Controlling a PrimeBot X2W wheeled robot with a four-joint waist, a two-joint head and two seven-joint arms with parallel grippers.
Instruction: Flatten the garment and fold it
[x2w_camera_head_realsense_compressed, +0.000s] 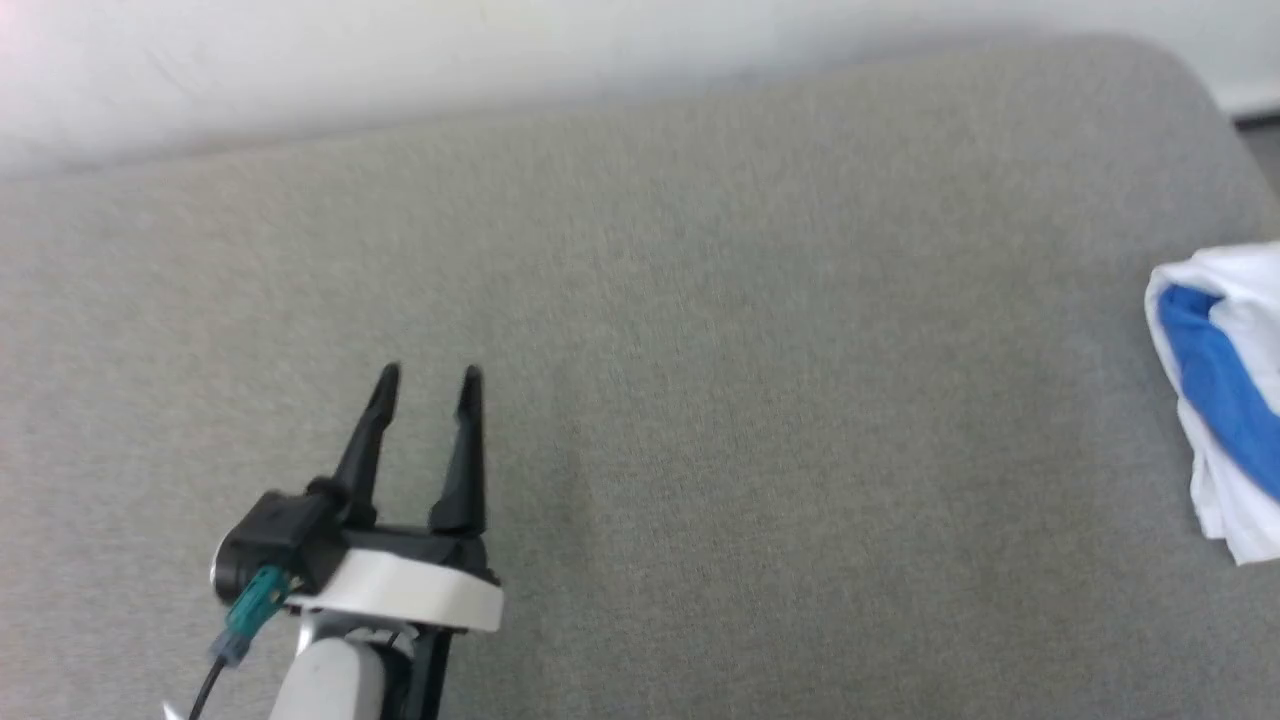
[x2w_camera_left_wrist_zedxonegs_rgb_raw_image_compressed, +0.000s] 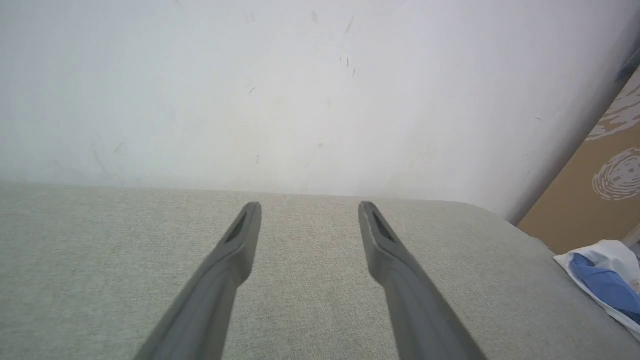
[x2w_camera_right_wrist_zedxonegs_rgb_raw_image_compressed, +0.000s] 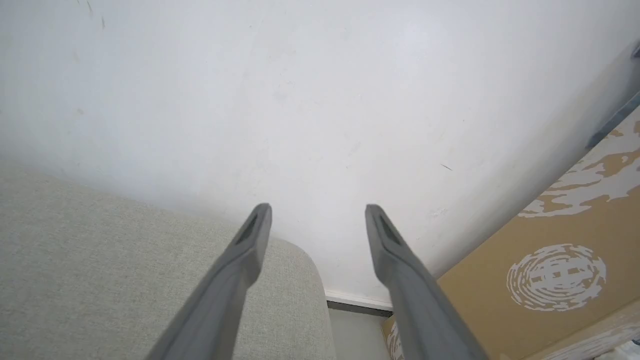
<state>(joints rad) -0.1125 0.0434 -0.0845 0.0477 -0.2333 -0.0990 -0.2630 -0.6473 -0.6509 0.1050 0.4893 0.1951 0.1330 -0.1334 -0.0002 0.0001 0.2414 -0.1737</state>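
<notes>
We cannot read the cardboard box's (x2w_camera_right_wrist_zedxonegs_rgb_raw_image_compressed: 500, 320) white print. Our left claw (x2w_camera_head_realsense_compressed: 429, 380) and right claw (x2w_camera_right_wrist_zedxonegs_rgb_raw_image_compressed: 318, 210) hover released and empty; the garment (x2w_camera_head_realsense_compressed: 1225, 400) lies bunched at the grey cushion's (x2w_camera_head_realsense_compressed: 700, 300) right edge.

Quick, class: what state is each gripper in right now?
Left gripper: open, holding nothing.
Right gripper: open, holding nothing.

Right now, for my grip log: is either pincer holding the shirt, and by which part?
Nothing is held: left pincer and right pincer are open and empty; the shirt lies ungripped.
</notes>
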